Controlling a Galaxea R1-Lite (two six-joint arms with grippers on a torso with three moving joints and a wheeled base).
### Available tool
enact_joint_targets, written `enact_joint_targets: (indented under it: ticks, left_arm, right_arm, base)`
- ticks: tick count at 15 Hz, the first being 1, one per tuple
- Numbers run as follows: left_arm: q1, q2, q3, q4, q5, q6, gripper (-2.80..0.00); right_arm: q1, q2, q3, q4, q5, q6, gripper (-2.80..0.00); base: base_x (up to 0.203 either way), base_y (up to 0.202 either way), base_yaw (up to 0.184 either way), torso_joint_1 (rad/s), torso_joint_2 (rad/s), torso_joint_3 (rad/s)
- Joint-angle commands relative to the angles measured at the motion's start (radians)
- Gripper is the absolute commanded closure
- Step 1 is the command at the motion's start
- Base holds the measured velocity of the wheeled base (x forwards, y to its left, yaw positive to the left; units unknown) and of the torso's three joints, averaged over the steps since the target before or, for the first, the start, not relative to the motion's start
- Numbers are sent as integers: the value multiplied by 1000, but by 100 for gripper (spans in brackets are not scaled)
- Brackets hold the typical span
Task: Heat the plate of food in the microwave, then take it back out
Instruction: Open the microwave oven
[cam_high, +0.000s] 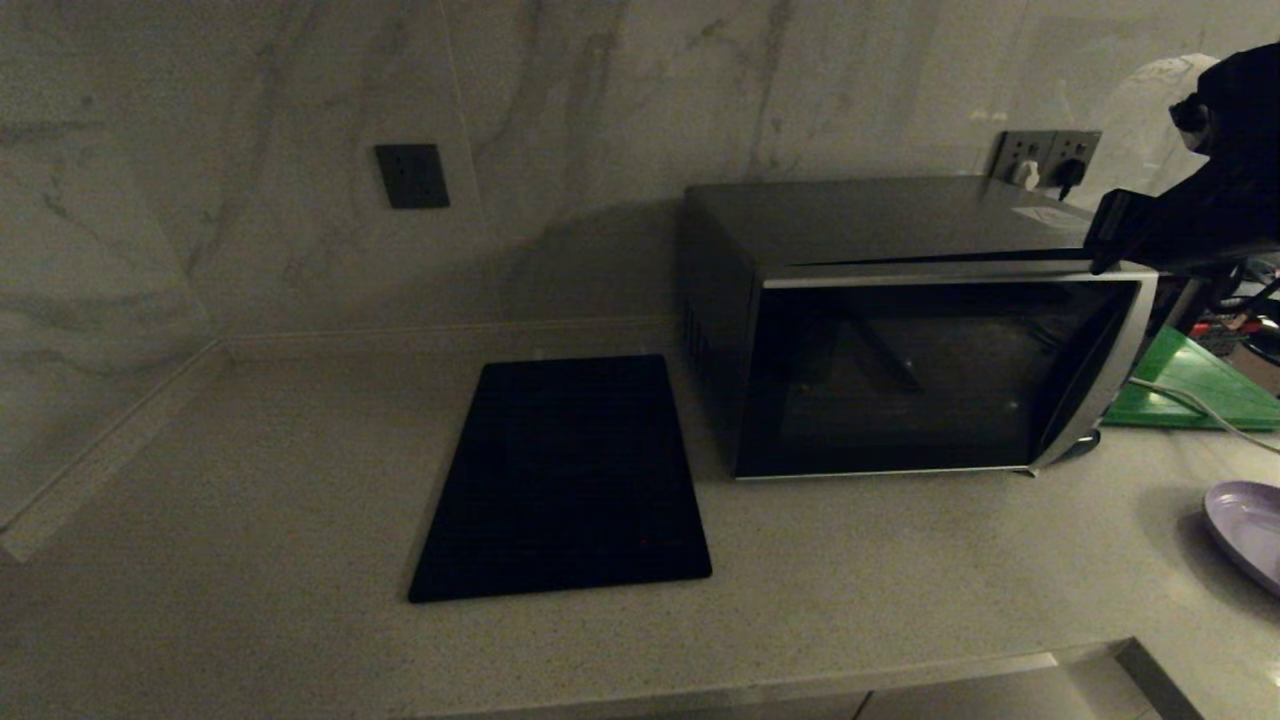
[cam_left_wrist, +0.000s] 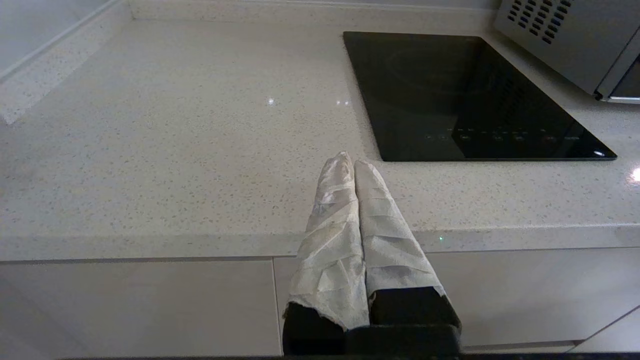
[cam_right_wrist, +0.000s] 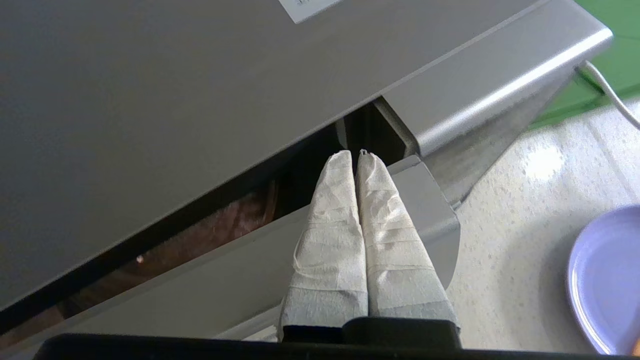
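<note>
Over on the far left, the left end effector (cam_left_wrist: 354, 167) hangs parked at the front edge of the speckled surface (cam_left_wrist: 175, 150), its 2 cloth-wrapped fingers pressed together and gripping nothing. Ahead of it and to its right lies the flat black cooktop slab (cam_high: 565, 478), untouched, long axis running from the front edge back toward the marble wall.

Next along, the microwave (cam_high: 900, 320) sits wide side on to the robot, its long axis parallel to the wall and its black glass door (cam_high: 900, 375) facing the front edge. That door is ajar: a dark gap shows along its top edge, so it looks hinged at the left and swinging outward.

Now the action: the right end effector (cam_right_wrist: 357, 156) is up at the microwave's top right corner, fingers closed flat against each other, with the tips poked into that gap just behind the silver door trim (cam_right_wrist: 350, 260). My read is that it's shut on purpose, a slim wedge to hook the door rim and swing it open, rather than to grasp anything.

Below and to the right of that end effector, the lavender plate of food (cam_high: 1250, 530) waits on the surface, lying flat, well clear of the door. The food barely shows at the frame edge. Behind it, a green board (cam_high: 1190, 385).
</note>
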Motion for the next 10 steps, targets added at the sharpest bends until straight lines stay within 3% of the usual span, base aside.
enact_joint_targets:
  ticks: [1,10]
  left_arm:
    - [0,0,0,0,1,-1,0]
    - [0,0,0,0,1,-1,0]
  right_arm:
    - [1,10,2,28,-2,0,0]
    - [19,-116,13,215,2,-4,0]
  base:
    - [0,0,0,0,0,0]
    - [0,0,0,0,0,0]
